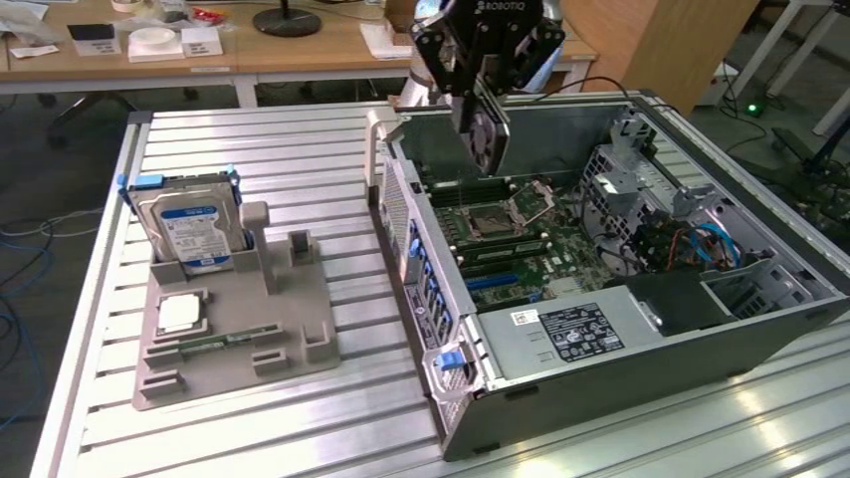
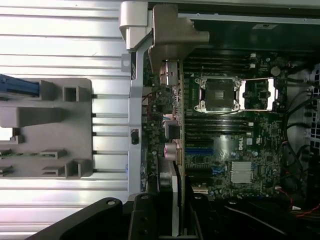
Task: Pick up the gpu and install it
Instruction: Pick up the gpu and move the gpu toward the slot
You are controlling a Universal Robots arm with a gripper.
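Gripper (image 1: 480, 100) jaws pinched on the gpu (image 1: 489, 149), hanging over the open case (image 1: 638, 383); hard drive (image 1: 193, 229) at its nine o'clock.

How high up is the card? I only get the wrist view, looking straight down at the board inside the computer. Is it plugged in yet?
Observer: Not yet. The pincer holds the gpu on edge, hanging over the motherboard, with its lower edge apart from the slots.
Operator: What is the blue bit poking in beside the grey holder?
Observer: That belongs to a hard drive, which stands upright at the holder's far end.
Operator: What is under the pincer, where my view is blocked?
Observer: A power supply with a black label sits at the end of the case nearest the exterior camera.
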